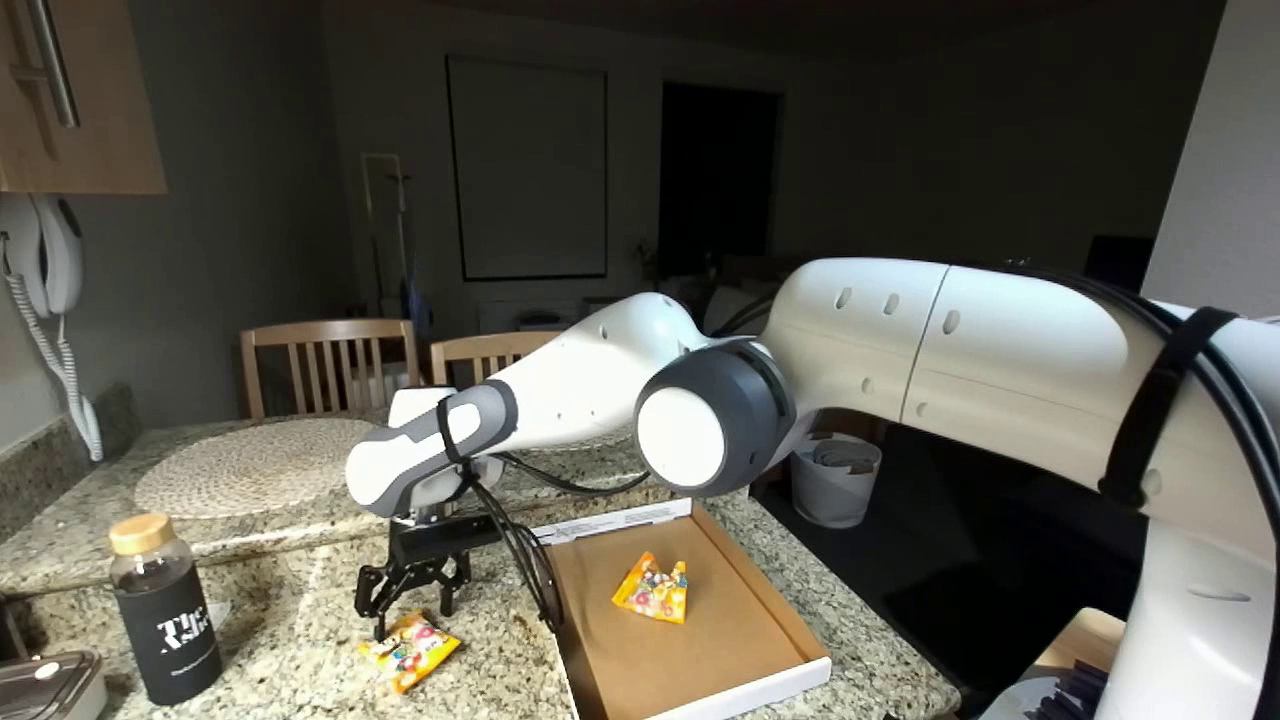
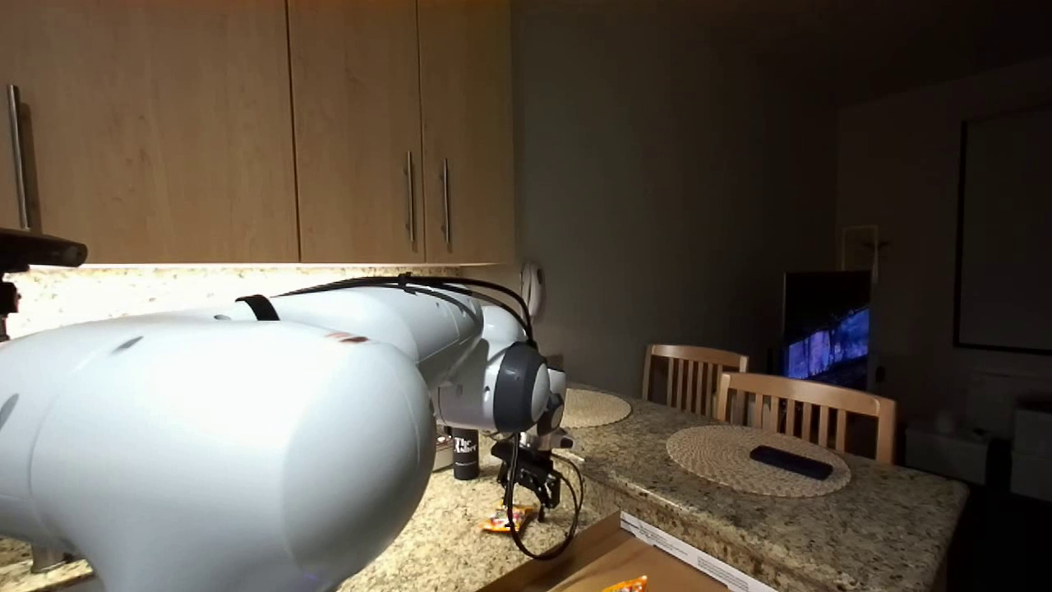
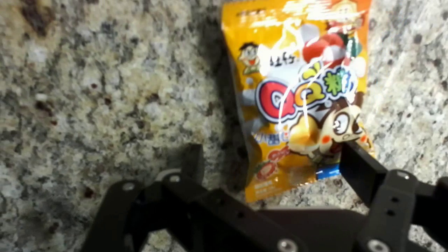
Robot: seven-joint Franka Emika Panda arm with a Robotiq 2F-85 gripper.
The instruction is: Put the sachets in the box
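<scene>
We see the empty gripper (image 3: 271, 152) parted wide over one sachet (image 3: 297, 98), another sachet (image 1: 654, 592) in the box (image 1: 720, 630), between its edges.

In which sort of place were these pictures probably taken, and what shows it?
Most likely a home kitchen with an eating area. Flat-fronted pale wooden wall cabinets hang above a speckled beige stone-look counter, and slatted light-brown wooden chairs stand behind its raised part.

Free to pass over granite countertop (image 1: 290, 655) between black-sleeved bottle (image 1: 168, 635) and QQ candy sachet (image 1: 420, 652); towards the cardboard box (image 1: 730, 630), obstructed in both exterior views by a hanging black cable loop (image 1: 551, 612).
</scene>
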